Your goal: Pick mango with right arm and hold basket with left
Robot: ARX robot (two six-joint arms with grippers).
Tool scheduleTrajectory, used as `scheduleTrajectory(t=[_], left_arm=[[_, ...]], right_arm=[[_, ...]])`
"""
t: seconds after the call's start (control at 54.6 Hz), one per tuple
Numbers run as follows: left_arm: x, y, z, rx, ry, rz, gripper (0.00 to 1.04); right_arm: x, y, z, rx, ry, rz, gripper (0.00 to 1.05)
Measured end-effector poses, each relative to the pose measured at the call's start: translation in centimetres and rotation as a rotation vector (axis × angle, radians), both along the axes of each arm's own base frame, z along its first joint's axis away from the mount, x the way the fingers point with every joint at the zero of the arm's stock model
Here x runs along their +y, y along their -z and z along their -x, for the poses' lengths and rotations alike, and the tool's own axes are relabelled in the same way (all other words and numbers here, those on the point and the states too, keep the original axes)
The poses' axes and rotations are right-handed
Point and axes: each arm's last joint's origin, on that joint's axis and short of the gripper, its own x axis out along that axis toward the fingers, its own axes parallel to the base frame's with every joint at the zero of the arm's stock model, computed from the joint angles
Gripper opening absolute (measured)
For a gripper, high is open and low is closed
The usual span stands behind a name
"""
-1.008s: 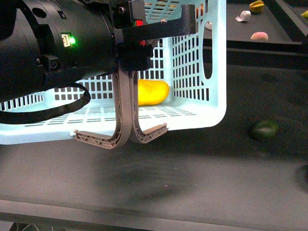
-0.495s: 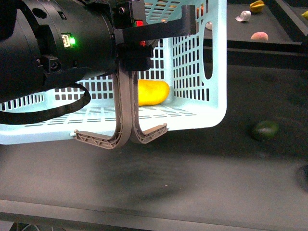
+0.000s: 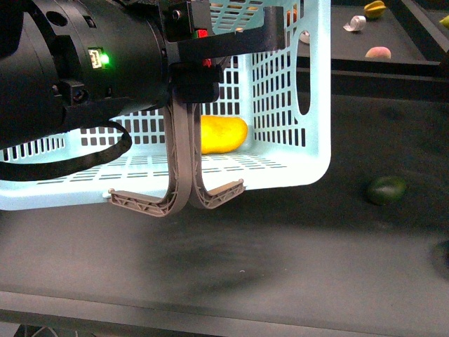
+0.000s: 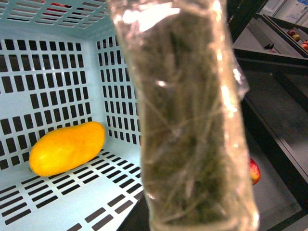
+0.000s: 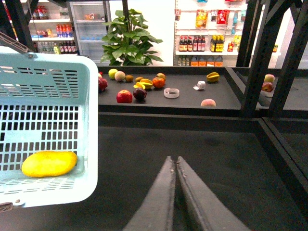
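Observation:
The light blue basket [image 3: 314, 105] hangs tilted above the dark table. My left gripper [image 3: 191, 78] is shut on its grey-brown handles [image 3: 179, 175], which hang down in front of the basket. The yellow mango [image 3: 223, 135] lies inside the basket on its floor. It also shows in the left wrist view [image 4: 67, 148] and the right wrist view [image 5: 49, 163]. My right gripper [image 5: 175, 160] is shut and empty, over bare table to the right of the basket [image 5: 91, 120]. A blurred grey-brown bar [image 4: 192, 120] fills the middle of the left wrist view.
A dark green fruit [image 3: 386, 189] lies on the table right of the basket. A raised back shelf [image 5: 183, 98] holds several mixed fruits and a white ring. A red apple [image 4: 254, 171] lies beyond the basket. Black frame posts [image 5: 257, 57] stand at the right.

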Motion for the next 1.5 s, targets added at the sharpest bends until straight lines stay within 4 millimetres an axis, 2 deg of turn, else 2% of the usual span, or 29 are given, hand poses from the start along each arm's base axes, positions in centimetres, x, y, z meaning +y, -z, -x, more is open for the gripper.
scheduleTrajectory(t=[0.147, 0.403, 0.495, 0.733, 0.879, 1.044, 1.209, 1.338, 1.502], left_arm=[[0.0, 0.0, 0.0, 0.000, 0.000, 0.000, 0.04], [0.0, 0.0, 0.0, 0.000, 0.000, 0.000, 0.04], [0.0, 0.0, 0.0, 0.000, 0.000, 0.000, 0.04], [0.0, 0.0, 0.0, 0.000, -0.001, -0.001, 0.04], [-0.4, 0.2, -0.8, -0.031, -0.151, -0.033, 0.04], [-0.4, -0.2, -3.8, 0.005, -0.263, 0.057, 0.04], [0.8, 0.3, -7.0, 0.067, -0.409, 0.214, 0.04], [3.6, 1.4, -11.0, 0.165, -0.604, 0.424, 0.04], [6.7, 2.8, -13.9, 0.259, -0.793, 0.605, 0.04]], right_arm=[[0.0, 0.0, 0.0, 0.000, 0.000, 0.000, 0.60], [0.0, 0.0, 0.0, 0.000, 0.000, -0.001, 0.98], [0.0, 0.0, 0.0, 0.000, 0.000, 0.000, 0.96], [0.0, 0.0, 0.0, 0.000, 0.000, 0.000, 0.96], [0.0, 0.0, 0.0, 0.000, 0.000, 0.000, 0.96], [0.0, 0.0, 0.0, -0.001, 0.000, 0.000, 0.96], [0.0, 0.0, 0.0, -0.001, 0.000, 0.000, 0.96], [0.0, 0.0, 0.0, -0.001, 0.000, 0.000, 0.96], [0.0, 0.0, 0.0, -0.001, 0.000, 0.000, 0.96]])
